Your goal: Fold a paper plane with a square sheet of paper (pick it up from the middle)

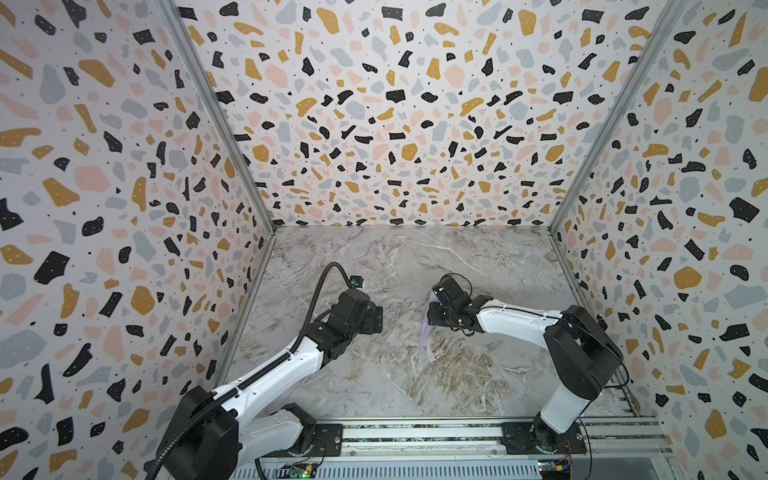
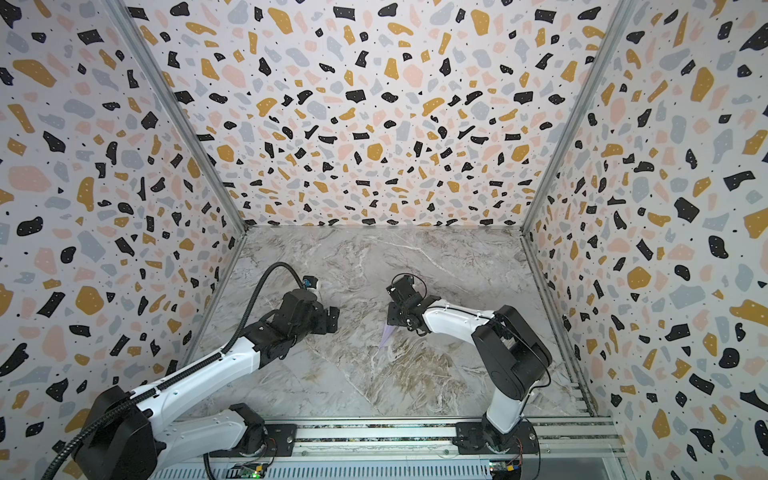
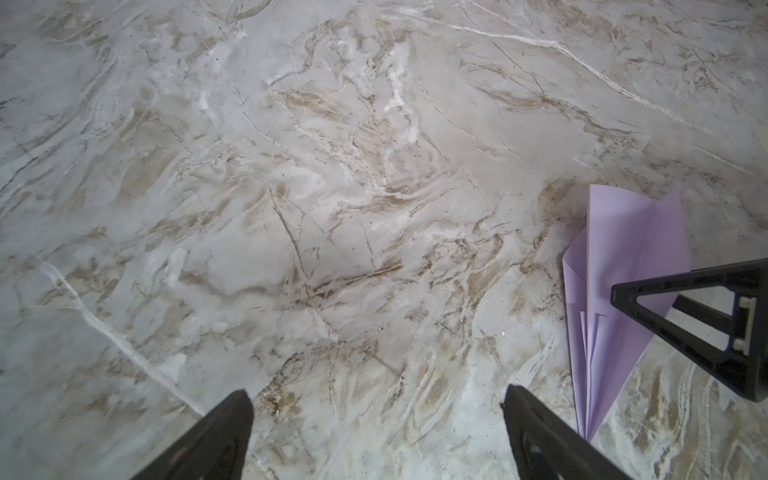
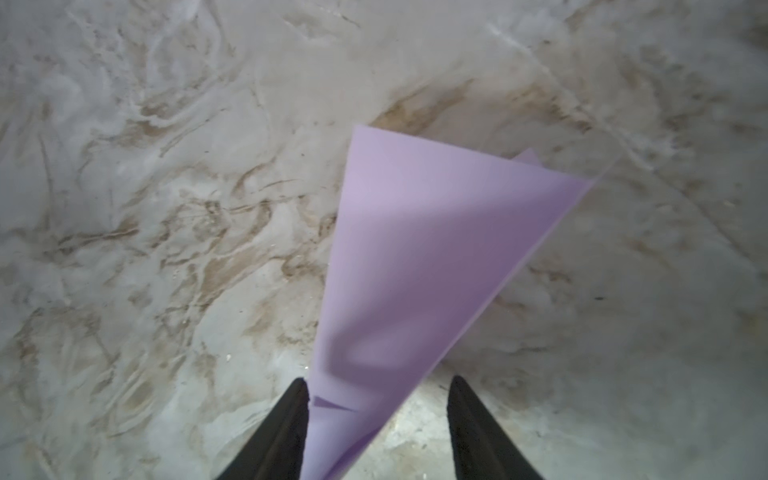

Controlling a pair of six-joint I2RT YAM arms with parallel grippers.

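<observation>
Seeing the paper plane (image 3: 631, 266) lying on the marble table (image 3: 291, 166) near the middle, its narrow nose (image 1: 420, 345) pointing toward the arm bases in both top views, wing layers lifting slightly along the centre crease. Noting the right gripper (image 4: 379, 383) hanging low over the plane's middle, jaws partly apart and straddling the folded paper: one finger (image 4: 291, 424) touching the paper's edge, its mate standing clear, so not clamping. Noting the left gripper (image 3: 378, 397) hovering over bare marble just beside the plane, jaws spread wide, holding nothing
</observation>
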